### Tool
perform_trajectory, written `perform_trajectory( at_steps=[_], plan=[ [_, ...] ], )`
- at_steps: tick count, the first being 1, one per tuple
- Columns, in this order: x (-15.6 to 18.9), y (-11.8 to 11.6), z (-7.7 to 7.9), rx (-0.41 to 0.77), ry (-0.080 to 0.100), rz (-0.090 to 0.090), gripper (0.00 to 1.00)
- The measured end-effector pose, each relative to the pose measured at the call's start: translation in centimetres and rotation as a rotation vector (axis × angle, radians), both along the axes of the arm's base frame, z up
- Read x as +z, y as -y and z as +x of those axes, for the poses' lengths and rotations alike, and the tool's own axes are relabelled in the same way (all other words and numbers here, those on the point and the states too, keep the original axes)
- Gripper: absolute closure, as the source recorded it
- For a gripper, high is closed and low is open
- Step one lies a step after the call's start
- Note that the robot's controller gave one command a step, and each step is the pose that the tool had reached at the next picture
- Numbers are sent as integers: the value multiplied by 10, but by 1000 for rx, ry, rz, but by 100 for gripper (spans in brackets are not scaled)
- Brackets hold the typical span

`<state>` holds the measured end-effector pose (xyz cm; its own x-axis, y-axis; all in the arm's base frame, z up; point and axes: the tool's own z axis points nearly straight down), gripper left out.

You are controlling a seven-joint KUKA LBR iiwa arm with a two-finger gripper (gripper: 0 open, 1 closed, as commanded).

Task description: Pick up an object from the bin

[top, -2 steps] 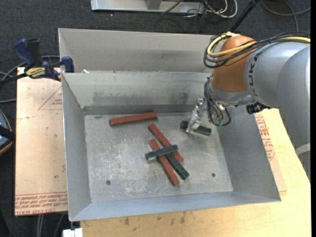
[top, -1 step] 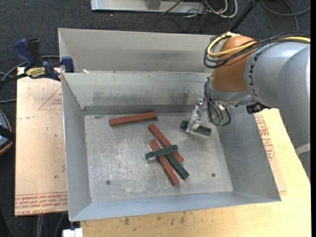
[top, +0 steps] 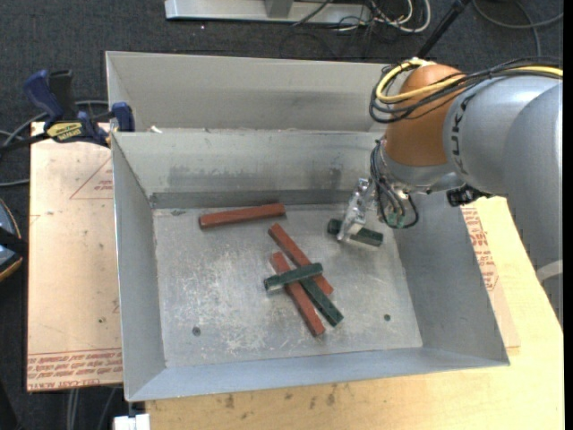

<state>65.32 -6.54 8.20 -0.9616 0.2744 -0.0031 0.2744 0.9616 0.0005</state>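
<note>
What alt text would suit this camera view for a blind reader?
A robot arm's tool sits low at the back right of a grey metal bin, right by a short dark green block. Left of it, red-brown and dark green sticks lie crossed, and one red-brown stick lies alone near the back wall.

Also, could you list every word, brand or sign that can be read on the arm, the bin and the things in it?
"KU": dark letters running sideways on the silver arm, near its orange cover. This reading is uncertain, and the rest curves out of sight.
Red-brown sticks and dark green sticks: no print to be seen.
Bin: no label or number to be seen.
</note>
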Motion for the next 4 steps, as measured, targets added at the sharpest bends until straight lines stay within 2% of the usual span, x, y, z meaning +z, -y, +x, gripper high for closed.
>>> perform_trajectory(
  at_steps=[2, 4],
  plan=[
    [16, 0, -1, 0, -5, 1, 100],
    [36, 0, 0, 1, 0, 0, 100]
  ],
)
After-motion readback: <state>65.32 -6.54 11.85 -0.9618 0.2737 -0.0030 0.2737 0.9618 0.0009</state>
